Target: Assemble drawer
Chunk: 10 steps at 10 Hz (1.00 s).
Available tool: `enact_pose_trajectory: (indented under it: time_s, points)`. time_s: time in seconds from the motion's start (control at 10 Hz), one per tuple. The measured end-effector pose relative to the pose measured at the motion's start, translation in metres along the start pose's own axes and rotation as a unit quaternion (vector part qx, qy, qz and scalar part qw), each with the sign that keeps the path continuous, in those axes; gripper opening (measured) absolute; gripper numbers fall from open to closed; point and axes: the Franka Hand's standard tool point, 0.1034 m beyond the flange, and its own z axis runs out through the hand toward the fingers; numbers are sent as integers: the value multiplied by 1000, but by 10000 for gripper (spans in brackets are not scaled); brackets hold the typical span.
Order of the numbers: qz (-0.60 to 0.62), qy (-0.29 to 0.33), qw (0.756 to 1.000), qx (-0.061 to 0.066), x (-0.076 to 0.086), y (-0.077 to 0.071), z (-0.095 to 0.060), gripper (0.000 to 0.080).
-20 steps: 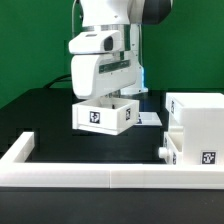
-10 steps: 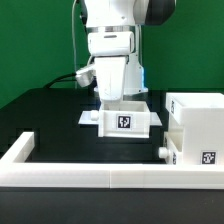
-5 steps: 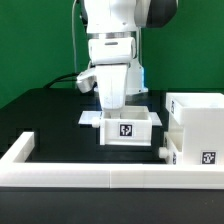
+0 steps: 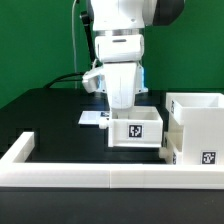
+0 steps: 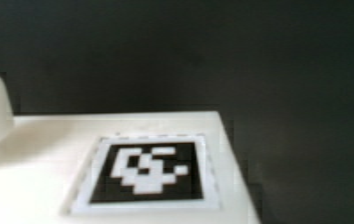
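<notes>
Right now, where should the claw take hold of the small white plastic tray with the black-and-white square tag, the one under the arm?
Grip the small white open-top tray by its thin rear wall, coming straight down from above. The open top leaves that upright rim free to pinch, and the tall white boxy housing crowds its side on the exterior view's right. The claw already seems to reach in this way; its fingertips are hidden.

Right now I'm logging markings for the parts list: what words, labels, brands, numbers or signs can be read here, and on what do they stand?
No words, brands or numbers can be read in either view.
Tray under the gripper: black-and-white square tag, a pattern, no text.
Housing: a similar tag low on its front, pattern only.
Marker board: its tags are mostly hidden and too small to read.
Wrist view: one blurred tag, no text.
</notes>
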Motion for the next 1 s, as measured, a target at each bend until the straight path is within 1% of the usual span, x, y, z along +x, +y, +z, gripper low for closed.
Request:
enact_pose_trajectory:
  time_s: [0.1, 0.2, 0.3, 0.4, 0.7, 1.0]
  points:
    - [1, 0, 1000, 2, 2, 5, -1, 42]
    - [3, 1, 1000, 3, 0, 3, 1, 42]
    - [3, 1, 1000, 7, 0, 2, 2, 42]
    - [3, 0, 1000, 17, -1, -1, 2, 42]
    - [-3, 1, 1000, 18, 1, -1, 4, 42]
    - [-15, 2, 1000, 21, 9, -1, 5, 42]
